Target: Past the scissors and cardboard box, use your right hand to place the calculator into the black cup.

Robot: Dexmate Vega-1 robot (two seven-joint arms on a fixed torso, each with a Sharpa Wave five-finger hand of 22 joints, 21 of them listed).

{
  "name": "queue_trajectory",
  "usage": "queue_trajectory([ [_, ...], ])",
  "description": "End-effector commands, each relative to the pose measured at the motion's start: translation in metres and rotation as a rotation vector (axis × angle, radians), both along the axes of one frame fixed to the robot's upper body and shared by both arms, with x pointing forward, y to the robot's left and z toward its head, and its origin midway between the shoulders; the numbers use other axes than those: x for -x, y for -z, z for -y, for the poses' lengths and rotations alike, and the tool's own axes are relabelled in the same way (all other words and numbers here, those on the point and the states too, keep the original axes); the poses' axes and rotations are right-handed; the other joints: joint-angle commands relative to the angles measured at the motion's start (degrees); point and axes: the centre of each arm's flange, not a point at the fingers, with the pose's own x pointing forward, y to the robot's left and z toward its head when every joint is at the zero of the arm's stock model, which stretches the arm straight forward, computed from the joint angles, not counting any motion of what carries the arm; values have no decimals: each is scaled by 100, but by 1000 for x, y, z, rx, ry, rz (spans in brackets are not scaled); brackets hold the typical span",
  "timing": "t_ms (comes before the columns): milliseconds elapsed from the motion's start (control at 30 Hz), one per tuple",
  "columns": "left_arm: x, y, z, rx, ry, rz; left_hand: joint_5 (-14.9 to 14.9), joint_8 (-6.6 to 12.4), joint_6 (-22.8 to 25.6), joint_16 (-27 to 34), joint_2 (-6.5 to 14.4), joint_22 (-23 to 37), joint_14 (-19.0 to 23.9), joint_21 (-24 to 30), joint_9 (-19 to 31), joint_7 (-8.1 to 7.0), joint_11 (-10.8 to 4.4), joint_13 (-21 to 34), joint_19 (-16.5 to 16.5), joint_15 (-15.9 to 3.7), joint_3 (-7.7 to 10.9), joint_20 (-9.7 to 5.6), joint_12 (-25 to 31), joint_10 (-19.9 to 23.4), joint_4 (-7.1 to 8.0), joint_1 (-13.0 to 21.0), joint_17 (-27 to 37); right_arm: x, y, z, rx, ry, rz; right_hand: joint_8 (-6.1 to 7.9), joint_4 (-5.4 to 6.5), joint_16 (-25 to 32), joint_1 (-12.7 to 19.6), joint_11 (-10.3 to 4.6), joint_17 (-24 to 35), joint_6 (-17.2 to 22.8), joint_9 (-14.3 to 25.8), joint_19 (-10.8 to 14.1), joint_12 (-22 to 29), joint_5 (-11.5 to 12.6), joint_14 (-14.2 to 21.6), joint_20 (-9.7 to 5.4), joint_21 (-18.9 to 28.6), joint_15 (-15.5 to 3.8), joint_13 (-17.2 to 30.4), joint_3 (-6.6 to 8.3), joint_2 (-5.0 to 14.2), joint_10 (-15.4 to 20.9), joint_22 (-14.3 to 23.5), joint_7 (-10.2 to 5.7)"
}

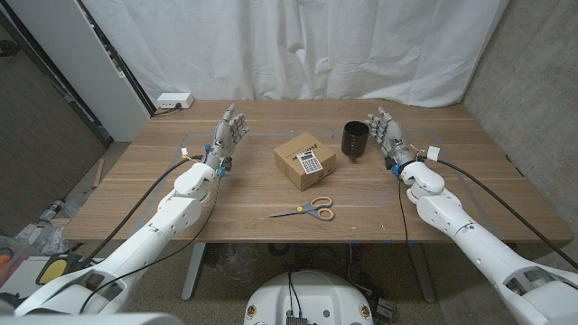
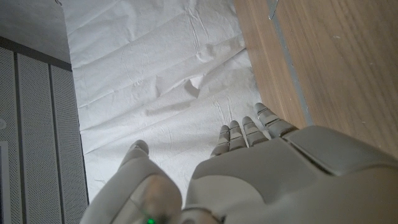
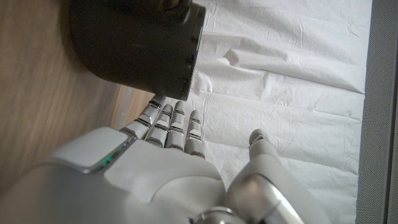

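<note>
Calculator (image 1: pixel 311 162) atop cardboard box (image 1: pixel 298 153), keys unreadable, black cup (image 3: pixel 137 46) wholly in head view

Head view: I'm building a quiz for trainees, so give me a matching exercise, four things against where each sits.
Things:
1. calculator
2. scissors
3. cup
4. left robot hand

Places:
A. beside the right robot hand
B. on top of the box
C. on the table, nearer the robot than the box
D. raised, left of the box, holding nothing

Pairs: 1-B, 2-C, 3-A, 4-D
</note>
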Motion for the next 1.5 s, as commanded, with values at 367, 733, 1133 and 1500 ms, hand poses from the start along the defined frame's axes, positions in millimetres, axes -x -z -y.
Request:
queue_trajectory([
  [367, 11, -8, -5, -38, 11, 3, 49, 57, 77, 63, 47, 11, 83, 13, 17, 26, 31, 25, 106, 25, 38, 17, 51, 64, -9, 81, 17, 13, -1, -10, 17, -32, 26, -4, -22, 5, 78, 8, 22, 60, 13, 44, 8, 31, 65, 2, -15, -3, 28, 17, 8, 64, 11, -17],
  [733, 14, -14, 3, -53, 7, 11, 62, 66, 112, 69, 89, 12, 117, -7, 18, 23, 30, 26, 113, 18, 40, 35, 62, 104, -13, 108, 16, 16, -9, 5, 10, -17, 71, -21, -54, 1, 122, -26, 18, 98, 15, 84, -3, 36, 118, 4, -46, -31, 30, 12, 17, 117, 12, -55],
  [1133, 12, -16, 8, -70, 19, 5, 75, 86, 185, 76, 127, 14, 162, -31, 18, 19, 22, 27, 112, 14, 39, 45, 75, 156, -21, 141, 16, 8, -22, 24, 3, 26, 107, -42, -85, -44, 149, -49, 16, 136, 17, 37, -51, 29, 77, -6, -116, -50, 32, -12, -10, 89, 12, -96],
  [1500, 10, -19, 10, -76, 12, 9, 86, 92, 225, 79, 160, 15, 199, -47, 19, 19, 23, 27, 129, 21, 39, 45, 83, 199, -31, 175, 15, 26, -28, 29, 20, 34, 153, -54, -112, -54, 193, -48, 12, 173, 19, 52, -61, 31, 104, -9, -150, -66, 33, -13, -4, 135, 13, -115],
])
